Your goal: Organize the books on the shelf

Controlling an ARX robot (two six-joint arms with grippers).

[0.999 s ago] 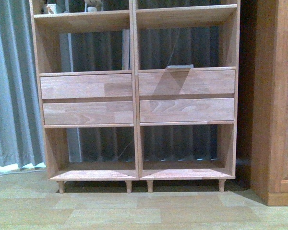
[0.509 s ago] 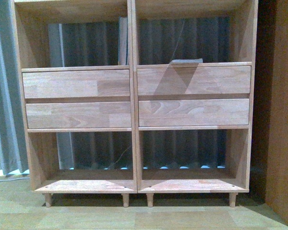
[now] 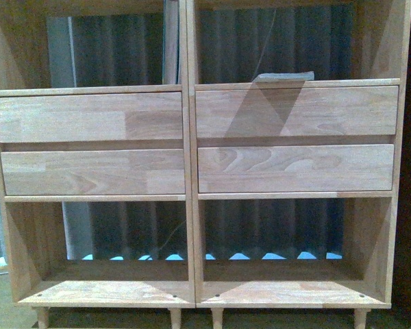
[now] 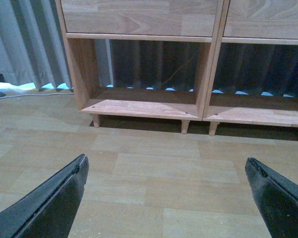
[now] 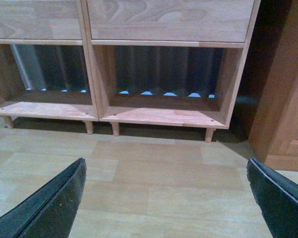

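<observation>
Light natural wood is filling more of my front view than a second ago: I am rolling closer, and the pale wooden shelving unit [image 3: 192, 171] with its central divider and four drawer fronts is looming straight ahead of both claws. My left claw [image 4: 165, 161] is hanging wide open over the pale plank floor [image 4: 154, 188], gripping nothing. My right claw [image 5: 165, 161] is gaping just as wide, equally empty, with the darker reddish-brown cabinet [image 5: 283, 99] off to its outer side. Well above and ahead of the right claw, a flat greyish-teal book [image 3: 284, 76] is lying on the ledge over the right-hand drawers. Above and ahead of the left claw, a thin pale upright book [image 3: 170, 41] is standing against the divider, edge-on, so I am not making out its cover. I am judging that both books are coming into reach, though neither arm is raised yet.
</observation>
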